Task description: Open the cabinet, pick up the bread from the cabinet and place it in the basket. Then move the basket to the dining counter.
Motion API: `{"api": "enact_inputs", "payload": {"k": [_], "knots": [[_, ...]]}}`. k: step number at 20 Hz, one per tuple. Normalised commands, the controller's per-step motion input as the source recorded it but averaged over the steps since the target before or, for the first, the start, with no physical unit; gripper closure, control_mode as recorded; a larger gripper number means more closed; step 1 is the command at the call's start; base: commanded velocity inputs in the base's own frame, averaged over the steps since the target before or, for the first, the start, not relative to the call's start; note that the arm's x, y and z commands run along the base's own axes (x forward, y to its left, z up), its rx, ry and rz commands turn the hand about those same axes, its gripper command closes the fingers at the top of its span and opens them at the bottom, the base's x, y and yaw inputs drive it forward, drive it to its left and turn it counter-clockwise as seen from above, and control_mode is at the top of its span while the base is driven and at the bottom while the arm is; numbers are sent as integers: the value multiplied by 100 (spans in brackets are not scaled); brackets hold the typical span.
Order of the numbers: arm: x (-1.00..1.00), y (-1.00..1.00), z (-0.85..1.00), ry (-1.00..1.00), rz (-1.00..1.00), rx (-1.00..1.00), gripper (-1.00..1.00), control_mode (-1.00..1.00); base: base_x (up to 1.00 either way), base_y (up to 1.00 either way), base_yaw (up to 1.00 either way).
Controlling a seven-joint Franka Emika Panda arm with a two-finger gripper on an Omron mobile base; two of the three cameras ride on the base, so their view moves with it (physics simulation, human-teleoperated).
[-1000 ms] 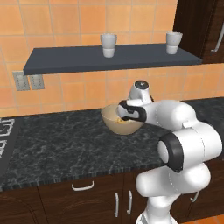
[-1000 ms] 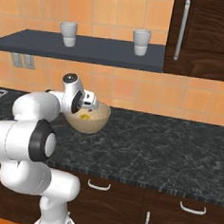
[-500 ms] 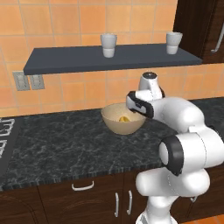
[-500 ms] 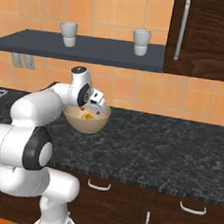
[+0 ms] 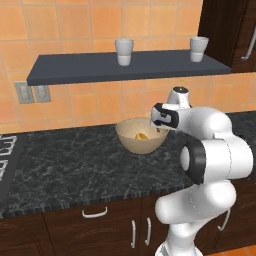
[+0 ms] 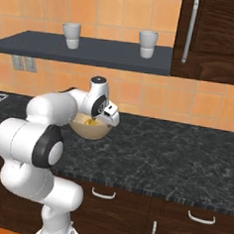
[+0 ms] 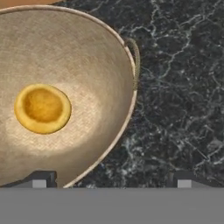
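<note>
Shifting rightward off the bowl's middle since a second ago, the open, empty fingers [image 7: 111, 179] are straddling the basket [image 7: 124, 122] rim, with the bread [image 7: 42, 108] lying inside, on the black-speckled desk [image 7: 183, 87].

- Black-speckled worktop [image 5: 75, 165] [image 6: 175, 158] [image 7: 183, 87]: carries the basket [image 5: 141, 136] [image 6: 90, 128] [image 7: 87, 57], whose rim runs between the fingertips in the hand view, one tip over its inside, the other over bare stone.
- Bread [image 7: 42, 108] [image 5: 141, 135] lies in the basket bottom, straight up from the left fingertip in the hand view.
- Dark shelf [image 5: 125, 67] [image 6: 84, 49], well above the fingers: two white cups [image 5: 124, 52] [image 5: 198, 48] stand on it, well apart.
</note>
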Motion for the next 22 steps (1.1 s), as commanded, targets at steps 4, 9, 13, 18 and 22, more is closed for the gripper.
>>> {"api": "enact_inputs", "payload": {"k": [4,9,13,18,22], "knots": [[42,-1,-44,-1,0,2,-100,-100,0,0,0],[50,0,-7,0,0,0,-100,-100,0,0,0],[25,0,-14,0,0,0,-100,-100,0,0,0],[0,0,-26,0,0,0,-100,-100,0,0,0],[0,0,-32,0,0,0,100,-100,0,0,0]]}}
